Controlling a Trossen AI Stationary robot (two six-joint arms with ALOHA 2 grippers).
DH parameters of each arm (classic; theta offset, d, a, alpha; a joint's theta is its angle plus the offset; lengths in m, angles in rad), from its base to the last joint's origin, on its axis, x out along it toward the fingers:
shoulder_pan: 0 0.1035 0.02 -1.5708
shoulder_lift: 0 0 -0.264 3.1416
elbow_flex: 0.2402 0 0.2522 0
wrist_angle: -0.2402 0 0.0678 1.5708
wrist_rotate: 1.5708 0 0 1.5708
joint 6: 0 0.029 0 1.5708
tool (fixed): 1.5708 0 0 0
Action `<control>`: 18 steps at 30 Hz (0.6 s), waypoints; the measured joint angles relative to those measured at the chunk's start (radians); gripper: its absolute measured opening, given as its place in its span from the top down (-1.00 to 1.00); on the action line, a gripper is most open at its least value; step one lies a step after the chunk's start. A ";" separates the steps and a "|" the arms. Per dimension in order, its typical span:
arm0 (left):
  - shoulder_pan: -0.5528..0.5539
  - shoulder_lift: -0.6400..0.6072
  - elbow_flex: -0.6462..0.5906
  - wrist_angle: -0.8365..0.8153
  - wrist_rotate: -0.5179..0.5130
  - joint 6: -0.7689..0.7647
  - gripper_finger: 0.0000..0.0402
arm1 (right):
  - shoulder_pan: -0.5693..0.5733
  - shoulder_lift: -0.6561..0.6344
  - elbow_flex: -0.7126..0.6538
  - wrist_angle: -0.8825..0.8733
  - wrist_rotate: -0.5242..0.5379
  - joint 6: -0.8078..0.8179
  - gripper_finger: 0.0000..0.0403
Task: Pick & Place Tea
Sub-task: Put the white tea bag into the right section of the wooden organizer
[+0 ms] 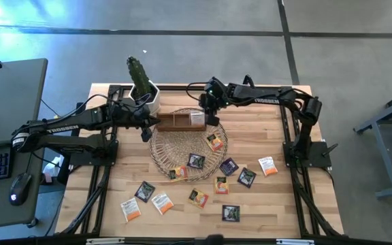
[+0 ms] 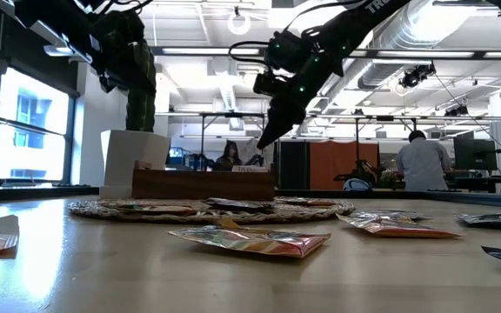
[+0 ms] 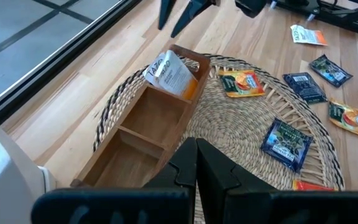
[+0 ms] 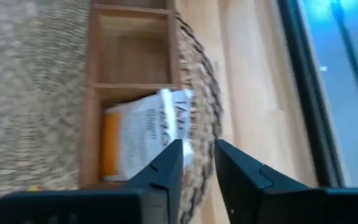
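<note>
A brown wooden compartment box (image 1: 177, 121) stands on the far part of a round wicker mat (image 1: 182, 153). One orange-and-white tea sachet (image 3: 169, 74) sits tilted in the box's right end compartment, its upper edge leaning over the rim. My right gripper (image 3: 179, 17) hangs open just above it, fingers slanting down and clear of it. My left gripper (image 3: 197, 163) is shut above the box's left end, touching nothing. Several more tea sachets lie flat on the mat (image 1: 196, 160) and on the table in front of it (image 1: 161, 202).
A cactus in a white pot (image 1: 143, 92) stands at the table's far edge, just left of the box. Loose sachets spread from the mat toward the near edge and the right (image 1: 268, 165). People (image 2: 422, 161) are in the room behind the table.
</note>
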 joint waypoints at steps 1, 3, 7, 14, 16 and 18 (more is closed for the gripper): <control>0.000 0.000 0.000 -0.001 0.000 0.000 1.00 | 0.000 0.000 0.000 0.003 0.013 0.000 0.50; 0.000 0.000 0.000 -0.006 -0.002 0.000 1.00 | 0.000 0.000 0.000 0.005 0.037 -0.007 0.43; 0.000 0.001 0.000 -0.008 -0.044 0.000 1.00 | 0.009 -0.017 0.000 -0.009 0.073 -0.009 0.36; 0.000 0.001 0.000 -0.008 -0.052 0.000 1.00 | 0.079 -0.128 0.000 -0.122 0.155 -0.019 0.40; 0.000 0.001 0.000 -0.008 -0.052 0.000 1.00 | 0.113 -0.177 0.002 -0.190 0.162 -0.012 0.42; 0.000 0.001 0.000 -0.008 -0.052 0.000 1.00 | 0.154 -0.222 0.002 -0.271 0.152 0.009 0.42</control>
